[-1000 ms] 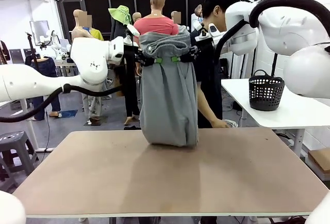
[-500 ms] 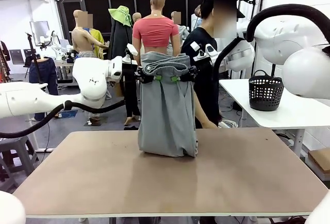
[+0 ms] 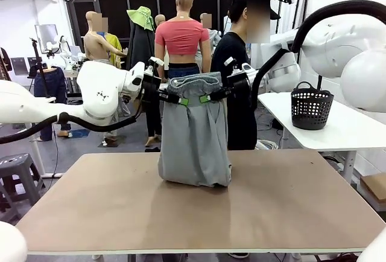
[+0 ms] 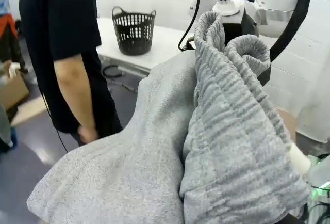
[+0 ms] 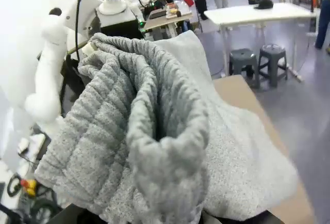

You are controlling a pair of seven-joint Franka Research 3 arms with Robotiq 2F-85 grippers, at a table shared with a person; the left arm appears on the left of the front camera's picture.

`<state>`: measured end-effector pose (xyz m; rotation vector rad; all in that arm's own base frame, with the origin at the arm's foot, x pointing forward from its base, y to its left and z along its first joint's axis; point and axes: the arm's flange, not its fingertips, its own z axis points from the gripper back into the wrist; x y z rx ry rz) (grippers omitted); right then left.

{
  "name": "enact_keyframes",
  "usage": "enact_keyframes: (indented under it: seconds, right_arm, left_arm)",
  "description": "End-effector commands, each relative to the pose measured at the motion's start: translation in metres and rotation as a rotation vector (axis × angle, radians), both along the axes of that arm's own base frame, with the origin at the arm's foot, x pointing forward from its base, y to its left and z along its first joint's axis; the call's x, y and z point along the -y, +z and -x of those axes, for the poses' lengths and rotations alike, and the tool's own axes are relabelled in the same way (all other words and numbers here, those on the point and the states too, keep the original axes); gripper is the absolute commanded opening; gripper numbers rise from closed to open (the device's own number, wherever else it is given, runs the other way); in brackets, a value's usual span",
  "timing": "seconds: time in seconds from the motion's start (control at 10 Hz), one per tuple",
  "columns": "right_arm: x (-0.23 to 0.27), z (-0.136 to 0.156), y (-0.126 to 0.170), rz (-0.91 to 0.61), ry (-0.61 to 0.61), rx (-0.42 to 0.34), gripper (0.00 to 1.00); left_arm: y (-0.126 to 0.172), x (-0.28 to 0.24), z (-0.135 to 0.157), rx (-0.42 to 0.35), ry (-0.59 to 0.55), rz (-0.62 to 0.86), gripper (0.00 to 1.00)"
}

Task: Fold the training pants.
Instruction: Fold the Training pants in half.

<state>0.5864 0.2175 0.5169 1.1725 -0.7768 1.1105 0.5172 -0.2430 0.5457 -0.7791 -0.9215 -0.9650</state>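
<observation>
The light grey training pants hang upright by the gathered waistband over the far middle of the table, their lower end bunched on the tabletop. My left gripper is shut on the waistband's left side and my right gripper is shut on its right side, green pads showing. In the left wrist view the ribbed waistband of the pants covers the fingers; the right wrist view shows the same folded waistband of the pants close up.
A person in black stands just behind the pants at the table's far edge. A black mesh basket sits on a white side table at the right. The near half of the brown table lies bare.
Both grippers have lowered the waistband, and more of the pants now bunches on the table. The person has straightened up behind the pants.
</observation>
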Motion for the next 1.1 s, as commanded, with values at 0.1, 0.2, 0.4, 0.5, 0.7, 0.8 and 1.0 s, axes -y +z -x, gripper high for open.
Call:
enact_keyframes:
  seconds: [0.1, 0.2, 0.4, 0.5, 0.7, 0.8, 1.0]
  right_arm:
    - [0.017, 0.028, -0.013, 0.016, -0.034, -0.177, 0.00]
    - [0.016, 0.033, -0.012, 0.022, -0.039, -0.185, 0.00]
    - [-0.002, 0.020, -0.014, 0.019, -0.007, -0.131, 0.00]
    - [-0.002, 0.020, -0.014, 0.019, -0.007, -0.131, 0.00]
    - [-0.002, 0.020, -0.014, 0.019, -0.007, -0.131, 0.00]
    - [-0.006, 0.026, -0.016, 0.025, -0.003, -0.152, 0.00]
    - [0.002, 0.047, -0.046, -0.042, 0.003, -0.268, 0.00]
  left_arm:
    - [-0.015, -0.022, 0.015, -0.119, 0.035, 0.084, 0.00]
    - [-0.018, -0.021, 0.018, -0.127, 0.050, 0.103, 0.00]
    - [-0.021, -0.007, 0.015, -0.127, 0.006, 0.058, 0.00]
    - [-0.021, -0.007, 0.015, -0.127, 0.006, 0.058, 0.00]
    - [-0.021, -0.007, 0.015, -0.127, 0.006, 0.058, 0.00]
    - [-0.023, -0.007, 0.017, -0.131, 0.006, 0.065, 0.00]
    - [-0.041, -0.016, 0.046, -0.250, 0.012, 0.098, 0.00]
